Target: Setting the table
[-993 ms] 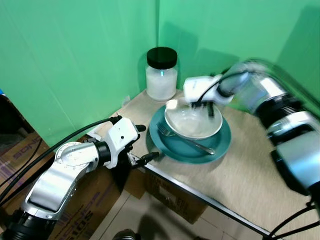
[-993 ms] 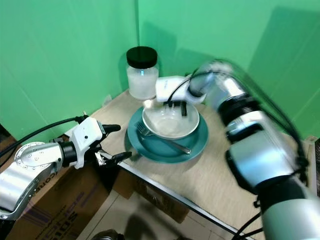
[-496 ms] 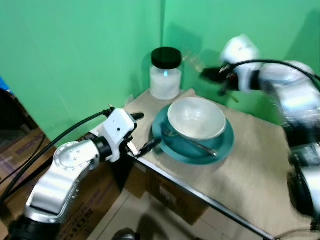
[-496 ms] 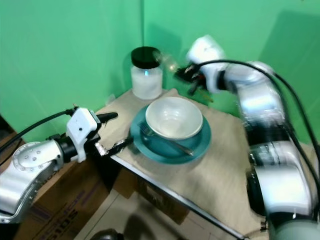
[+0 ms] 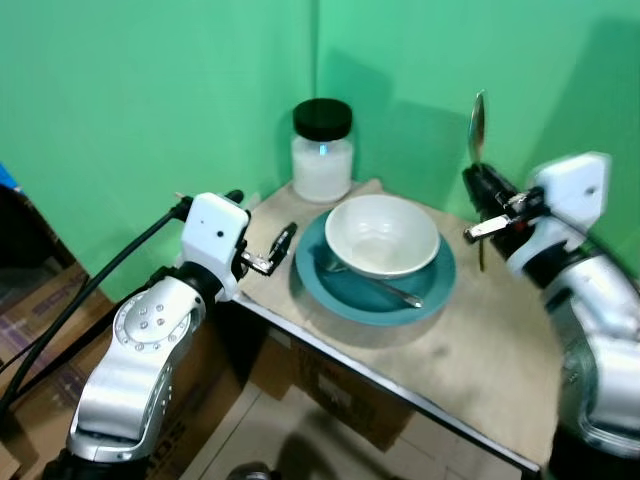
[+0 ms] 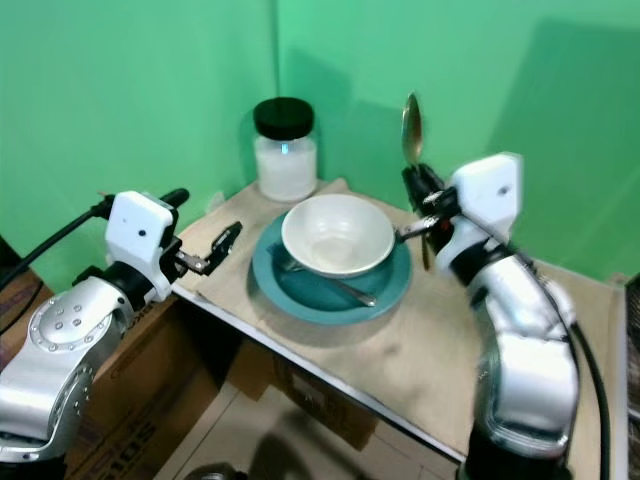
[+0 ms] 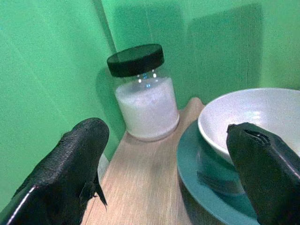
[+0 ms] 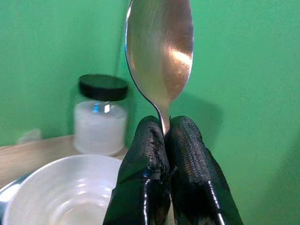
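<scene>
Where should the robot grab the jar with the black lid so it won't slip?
Probably around the jar's round glass body, just under the black lid, coming level from the table's front-left edge. It stands upright near the green wall, with the teal plate and white bowl to its right. The open left gripper is nearest.

Fork (image 5: 385,290) tines visible beside bowl (image 5: 382,235)

Green backdrop (image 5: 150,90) wraps the corner, and cardboard boxes (image 5: 40,300) sit on the floor below, beneath and behind the left gripper (image 5: 268,250).
</scene>
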Tool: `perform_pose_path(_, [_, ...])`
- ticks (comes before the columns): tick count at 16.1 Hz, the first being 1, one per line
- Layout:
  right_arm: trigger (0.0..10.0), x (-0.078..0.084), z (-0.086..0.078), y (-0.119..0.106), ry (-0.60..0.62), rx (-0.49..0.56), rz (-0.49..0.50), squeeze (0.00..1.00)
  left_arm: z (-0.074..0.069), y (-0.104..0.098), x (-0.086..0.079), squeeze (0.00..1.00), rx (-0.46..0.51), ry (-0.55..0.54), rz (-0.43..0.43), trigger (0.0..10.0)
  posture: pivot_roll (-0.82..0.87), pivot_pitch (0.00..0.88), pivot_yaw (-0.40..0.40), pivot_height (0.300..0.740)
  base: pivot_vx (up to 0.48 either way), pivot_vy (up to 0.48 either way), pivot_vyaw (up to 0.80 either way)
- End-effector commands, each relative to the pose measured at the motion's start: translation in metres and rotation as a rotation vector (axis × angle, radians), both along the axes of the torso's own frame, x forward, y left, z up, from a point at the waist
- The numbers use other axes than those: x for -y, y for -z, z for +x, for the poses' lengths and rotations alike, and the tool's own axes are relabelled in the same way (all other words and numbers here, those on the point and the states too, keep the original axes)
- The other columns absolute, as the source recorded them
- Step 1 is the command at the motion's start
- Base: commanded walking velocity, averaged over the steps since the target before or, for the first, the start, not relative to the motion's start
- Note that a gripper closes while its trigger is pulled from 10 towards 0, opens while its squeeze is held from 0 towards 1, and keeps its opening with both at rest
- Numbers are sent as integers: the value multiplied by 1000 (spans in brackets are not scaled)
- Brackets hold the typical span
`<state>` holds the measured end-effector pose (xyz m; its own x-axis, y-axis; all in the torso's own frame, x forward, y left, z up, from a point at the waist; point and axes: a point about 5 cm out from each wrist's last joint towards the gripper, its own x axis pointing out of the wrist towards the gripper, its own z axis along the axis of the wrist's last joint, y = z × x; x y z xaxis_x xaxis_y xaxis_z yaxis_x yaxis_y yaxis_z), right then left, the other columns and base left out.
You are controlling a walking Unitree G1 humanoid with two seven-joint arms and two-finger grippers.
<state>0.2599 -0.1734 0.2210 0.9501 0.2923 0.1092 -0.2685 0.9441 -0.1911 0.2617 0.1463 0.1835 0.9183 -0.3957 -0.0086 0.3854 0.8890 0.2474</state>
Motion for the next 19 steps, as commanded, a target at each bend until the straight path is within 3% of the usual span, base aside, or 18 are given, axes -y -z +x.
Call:
perform_pose_path(1, [10000,-3,-9,-9,47,73,18,0,2,-7,0,0,33,-33,-7,10000,69,0,12,740,0,0,-800])
perform_pose_path(4, [10000,-11,-9,-10,104,71,102,0,2,-10,2,0,60,-68,-7,10000,75,0,11,740,0,0,-800])
perform_pose_path(9, [10000,-9,-7,-3,193,20,184,0,4,-17,-3,0,109,-128,-21,10000,87,0,5,740,0,0,-160])
perform_pose_path(12, [10000,-13,-5,2,183,-38,230,0,3,-12,-5,0,74,-152,-45,10000,89,0,-5,740,0,0,-792])
perform_pose_path(19, [10000,-16,-7,10,168,-99,242,0,7,-15,-3,0,96,-153,-39,10000,89,0,-11,740,0,0,-800])
